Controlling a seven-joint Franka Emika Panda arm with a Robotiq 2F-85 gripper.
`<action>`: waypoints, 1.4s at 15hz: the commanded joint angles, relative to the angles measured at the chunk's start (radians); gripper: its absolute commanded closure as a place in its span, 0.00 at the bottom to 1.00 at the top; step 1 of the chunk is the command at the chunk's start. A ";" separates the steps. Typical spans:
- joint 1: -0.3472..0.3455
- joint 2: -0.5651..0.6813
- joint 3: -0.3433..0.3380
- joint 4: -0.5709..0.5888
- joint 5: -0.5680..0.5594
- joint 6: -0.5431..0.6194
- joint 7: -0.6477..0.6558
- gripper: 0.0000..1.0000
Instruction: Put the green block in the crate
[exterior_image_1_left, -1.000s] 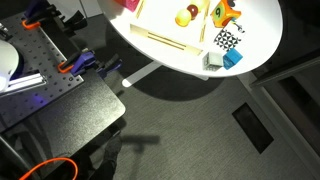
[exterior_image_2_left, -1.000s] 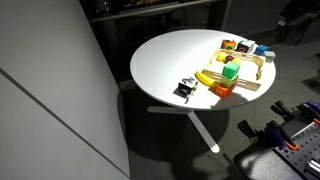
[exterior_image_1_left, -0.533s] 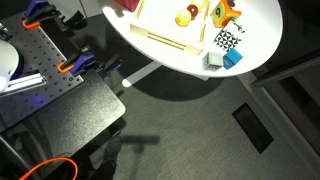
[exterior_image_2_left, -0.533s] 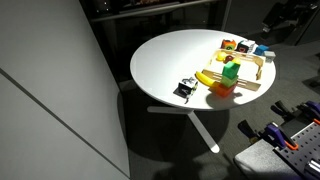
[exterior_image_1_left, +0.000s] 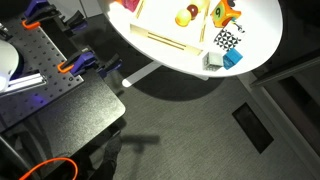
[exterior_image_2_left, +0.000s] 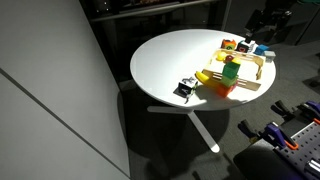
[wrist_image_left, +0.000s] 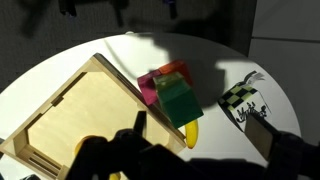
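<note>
Dark floor all round, and on it a round white table (exterior_image_2_left: 160, 65), picked up in both exterior views. Next in size, the crate (wrist_image_left: 60, 120): pale wood, shallow, thin slat sides, lying flat on the tabletop, its long wall (exterior_image_1_left: 175, 42) plain in an exterior view. Down at the bottom of the wrist view, the gripper (wrist_image_left: 195, 160), only a dark blur hanging above the table. Jaws apart or together: apart.

Now the green block (wrist_image_left: 180, 100): not in the crate but outside it, just beside one wall, perched on top of a pink block (wrist_image_left: 148, 88) and a red-orange block (wrist_image_left: 175, 68). Same green block (exterior_image_2_left: 231, 70) bright against the wood in an exterior view. Right by the stack, a yellow toy banana (wrist_image_left: 190, 135) lying along the crate's wall. Farther out on the white top, apart from the stack, a black-and-white checkered cube (wrist_image_left: 243, 100). Last and small, a blue cube (exterior_image_1_left: 233, 58) near the table's rim, just beside a grey cube.
</note>
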 joint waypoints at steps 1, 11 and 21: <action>0.013 0.105 0.002 0.089 0.036 -0.037 -0.073 0.00; 0.015 0.292 0.050 0.151 -0.008 -0.011 -0.165 0.00; 0.019 0.378 0.089 0.131 -0.179 0.097 -0.140 0.00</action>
